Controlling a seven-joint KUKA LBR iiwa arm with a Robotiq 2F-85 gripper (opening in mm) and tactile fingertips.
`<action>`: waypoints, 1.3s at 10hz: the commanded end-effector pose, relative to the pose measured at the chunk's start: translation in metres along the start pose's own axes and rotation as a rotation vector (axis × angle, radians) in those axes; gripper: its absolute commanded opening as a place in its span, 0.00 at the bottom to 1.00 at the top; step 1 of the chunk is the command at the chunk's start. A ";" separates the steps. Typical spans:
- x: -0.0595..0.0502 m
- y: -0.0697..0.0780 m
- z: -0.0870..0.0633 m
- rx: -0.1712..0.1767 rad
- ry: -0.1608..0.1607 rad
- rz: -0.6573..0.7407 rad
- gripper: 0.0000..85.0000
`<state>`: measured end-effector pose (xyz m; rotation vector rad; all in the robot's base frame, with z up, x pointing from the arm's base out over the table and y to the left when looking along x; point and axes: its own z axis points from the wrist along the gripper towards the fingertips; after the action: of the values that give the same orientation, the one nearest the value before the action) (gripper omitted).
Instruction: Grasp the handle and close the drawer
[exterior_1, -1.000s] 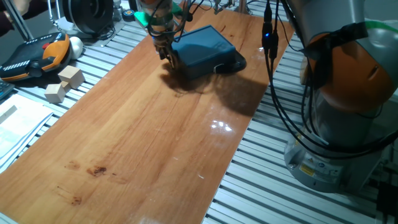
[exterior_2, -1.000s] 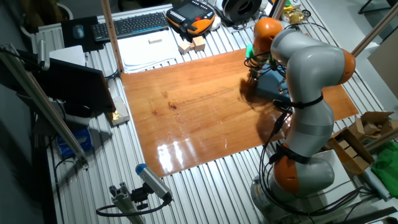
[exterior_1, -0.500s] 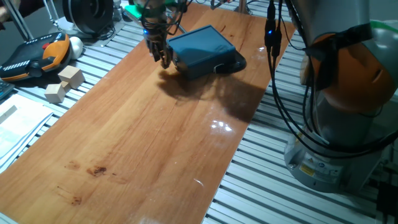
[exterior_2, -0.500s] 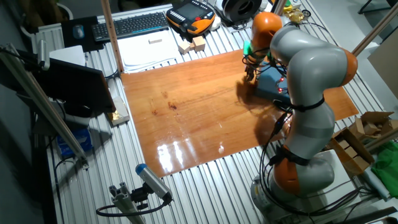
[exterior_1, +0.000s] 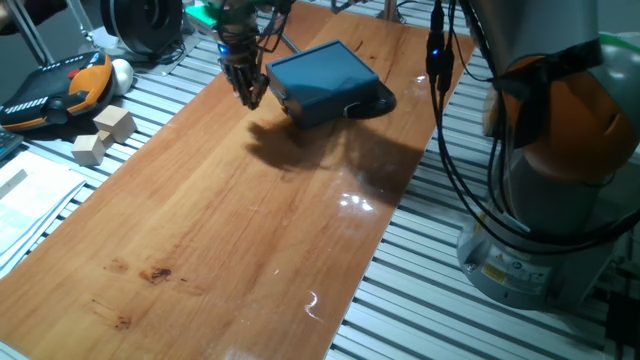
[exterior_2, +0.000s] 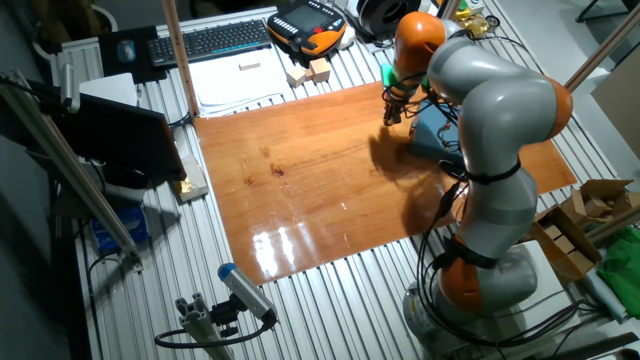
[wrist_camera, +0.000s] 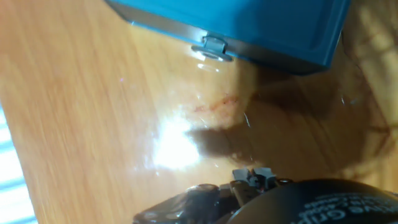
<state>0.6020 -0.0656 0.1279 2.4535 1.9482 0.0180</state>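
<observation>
Backed off the handle (wrist_camera: 212, 47) — gripper (exterior_1: 247, 92) (grip unclear) — wooden blocks (exterior_1: 103, 134) close together.

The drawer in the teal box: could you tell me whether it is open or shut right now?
Shut, as far as shows: the drawer front sits flush with the box, the handle just proud of it. The gripper is clear of it.
</observation>
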 end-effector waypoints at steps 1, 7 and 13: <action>0.001 -0.003 -0.004 0.002 0.009 -0.043 0.02; 0.009 -0.038 -0.021 -0.008 0.049 -0.225 0.02; 0.009 -0.036 -0.020 -0.042 -0.046 -0.298 0.02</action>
<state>0.5686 -0.0485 0.1471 2.0991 2.2412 0.0079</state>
